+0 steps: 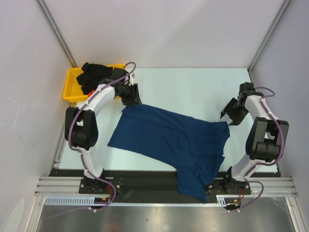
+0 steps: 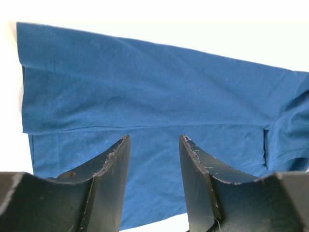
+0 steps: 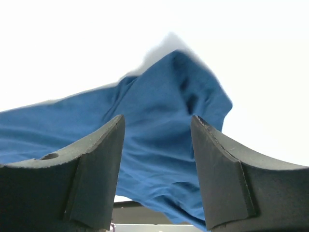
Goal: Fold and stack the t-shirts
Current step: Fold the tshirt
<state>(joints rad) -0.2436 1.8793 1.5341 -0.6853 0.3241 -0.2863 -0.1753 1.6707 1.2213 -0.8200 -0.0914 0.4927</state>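
A navy blue t-shirt (image 1: 164, 133) lies spread slantwise across the white table, and one end hangs over the near edge (image 1: 193, 186). My left gripper (image 1: 133, 99) hovers at the shirt's far left corner. In the left wrist view its fingers stand open (image 2: 154, 137) over flat blue cloth (image 2: 145, 82), with nothing between them. My right gripper (image 1: 228, 115) is just beyond the shirt's right corner. Seen from the right wrist, it is open (image 3: 157, 118) and empty, and a rumpled corner of the shirt (image 3: 169, 92) rises ahead of it. A black t-shirt (image 1: 96, 73) lies bunched in the tray.
A yellow plastic tray (image 1: 71, 87) sits at the far left corner of the table, behind my left arm. Grey walls with metal posts close in the sides. A black rail (image 1: 145, 181) runs along the near edge under the hanging cloth.
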